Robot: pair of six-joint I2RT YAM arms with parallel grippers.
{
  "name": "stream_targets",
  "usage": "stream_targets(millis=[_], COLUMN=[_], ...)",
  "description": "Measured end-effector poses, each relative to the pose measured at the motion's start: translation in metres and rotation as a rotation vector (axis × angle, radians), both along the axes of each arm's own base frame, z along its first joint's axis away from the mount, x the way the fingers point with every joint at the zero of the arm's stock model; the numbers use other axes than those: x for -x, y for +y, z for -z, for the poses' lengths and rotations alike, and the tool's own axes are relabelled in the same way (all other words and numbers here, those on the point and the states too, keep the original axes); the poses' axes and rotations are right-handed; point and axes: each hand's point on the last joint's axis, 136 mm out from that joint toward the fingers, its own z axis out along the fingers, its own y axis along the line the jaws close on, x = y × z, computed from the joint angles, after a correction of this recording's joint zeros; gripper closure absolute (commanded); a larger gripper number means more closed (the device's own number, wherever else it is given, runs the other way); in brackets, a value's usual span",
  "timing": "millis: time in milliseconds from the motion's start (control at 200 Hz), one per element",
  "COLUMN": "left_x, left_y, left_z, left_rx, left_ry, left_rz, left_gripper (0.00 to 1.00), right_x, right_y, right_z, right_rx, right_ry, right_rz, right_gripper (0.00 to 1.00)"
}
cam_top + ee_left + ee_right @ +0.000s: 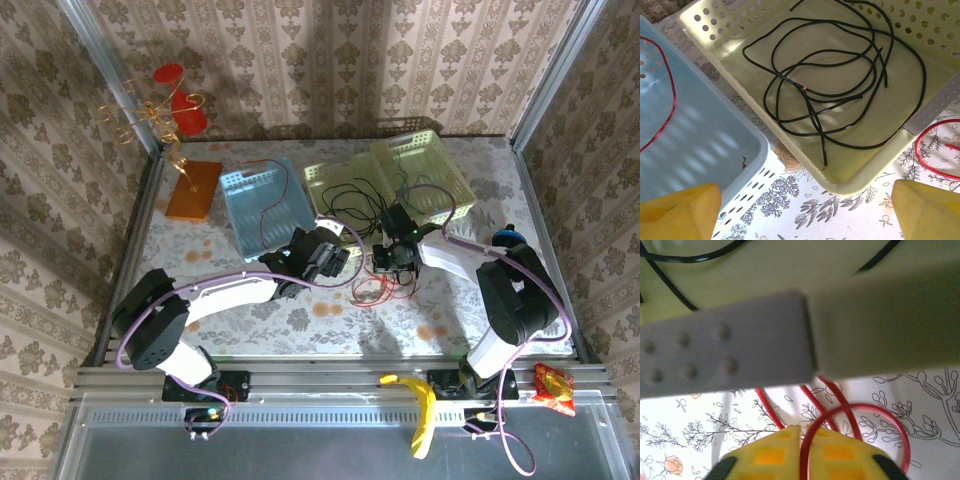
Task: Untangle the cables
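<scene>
Floral-printed cloth covered the table (300, 320), boxed in by damask-papered walls on three sides. On it sat a blue basket (700, 150) and, beside it, a pale yellow basket (850, 185).

Black cable (840, 94) lay wholly inside the yellow basket in loose overlapping loops, several cut ends free. The red cable (862, 406) was bunched on the cloth just in front of that basket's near rim. A red strand (671, 100) also curved across the blue basket's floor; whether it was the same wire could not be told.

The right gripper (802, 450) had its yellow pads pressed together, with a red strand pinched in the seam and a loop springing out beside it. The left gripper (802, 210) hovered with its fingers spread wide and nothing between them, near the gap between the two baskets.

These wires looked light, thin and limp, with just enough spring to hold a curl. They would likely slide rather than lift cleanly, and drag neighbouring loops along. A free end or a single outer loop seemed the best place to grip, away from crossings.

The yellow basket's rim stood very close over the right fingers, so a pull should probably run toward the bare cloth near the arms' bases.
</scene>
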Motion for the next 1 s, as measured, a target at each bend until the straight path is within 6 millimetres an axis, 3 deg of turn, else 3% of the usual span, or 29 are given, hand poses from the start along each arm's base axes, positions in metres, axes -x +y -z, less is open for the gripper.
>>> stream_targets(millis=[110, 190, 440, 605, 750, 840, 940, 1000], left_x=[0.000, -0.001, -0.001, 0.000, 0.006, 0.013, 0.025, 0.034], left_y=[-0.001, -0.002, -0.010, -0.018, -0.023, -0.028, -0.038, -0.047], left_z=[-0.001, -0.002, -0.008, -0.011, -0.014, -0.019, -0.028, -0.033], left_rx=[0.004, 0.013, 0.047, 0.075, 0.097, 0.130, 0.175, 0.193], left_ry=[-0.002, -0.008, -0.019, -0.023, -0.019, -0.018, -0.008, -0.004], left_rz=[0.000, 0.001, 0.031, 0.065, 0.110, 0.165, 0.258, 0.330], left_gripper=[0.10, 0.10, 0.10, 0.10, 0.12, 0.15, 0.32, 0.36], right_x=[0.003, 0.004, 0.013, 0.025, 0.037, 0.038, 0.037, 0.035], right_y=[0.000, -0.001, -0.007, -0.009, -0.006, -0.004, -0.003, -0.002], right_z=[-0.007, -0.029, -0.160, -0.215, -0.244, -0.250, -0.247, -0.244], right_rx=[-0.004, -0.022, -0.176, -0.292, -0.416, -0.449, -0.455, -0.455], right_ry=[-0.007, -0.057, -0.388, -0.512, -0.571, -0.576, -0.560, -0.551], right_rz=[-0.013, -0.028, -0.105, -0.160, -0.204, -0.213, -0.213, -0.210], right_gripper=[1.00, 1.00, 1.00, 1.00, 1.00, 1.00, 0.99, 0.99])
